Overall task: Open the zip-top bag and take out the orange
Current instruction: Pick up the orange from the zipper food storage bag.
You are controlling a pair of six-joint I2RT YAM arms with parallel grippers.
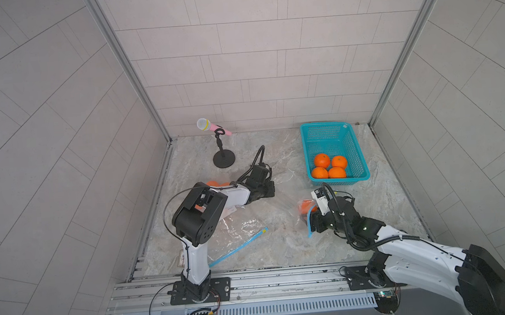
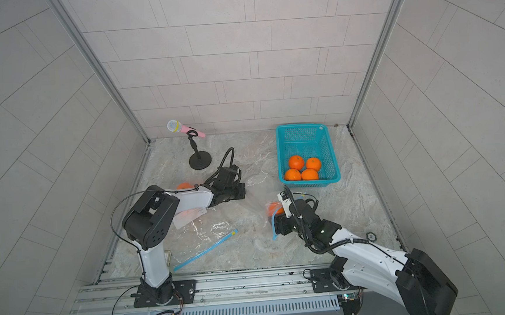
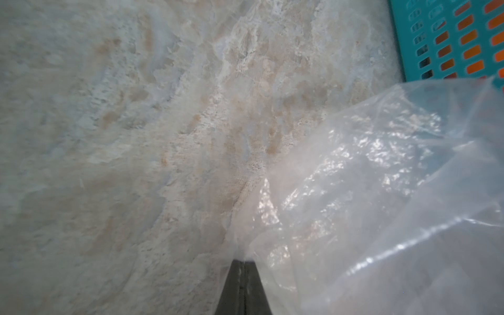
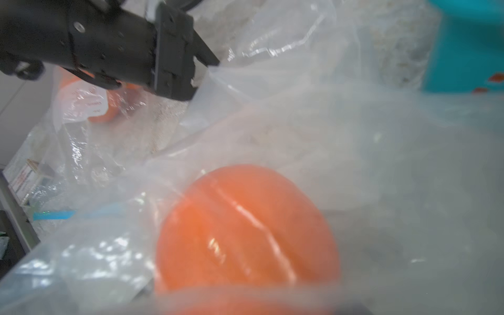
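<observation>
Left fingers (image 3: 242,268) are pressing together on a fold of the clear zip-top bag (image 3: 368,191), with the film bunching right at their tips over the marble desk (image 3: 109,136). The film is running from that pinch across to the right fingers (image 1: 304,217), and the bag's blue zip strip (image 1: 310,221) is curving just beside them. Right fingers are standing wide at the bag's mouth; cannot tell whether they are pressing on anything. The orange (image 4: 245,231) is sitting inside the bag under the film, just ahead of the right fingers and well apart from the left fingers. A teal basket (image 1: 357,157) is sitting beyond the right fingers, near them, holding four oranges (image 1: 328,166) bunched at the end closest to those fingers. A second clear bag (image 1: 244,228) is lying flat behind the left fingers, under that arm, its own zip edge (image 1: 236,250) trailing toward the desk's front. A pink microphone (image 1: 212,126) on a black stand is standing beyond the left fingers.
</observation>
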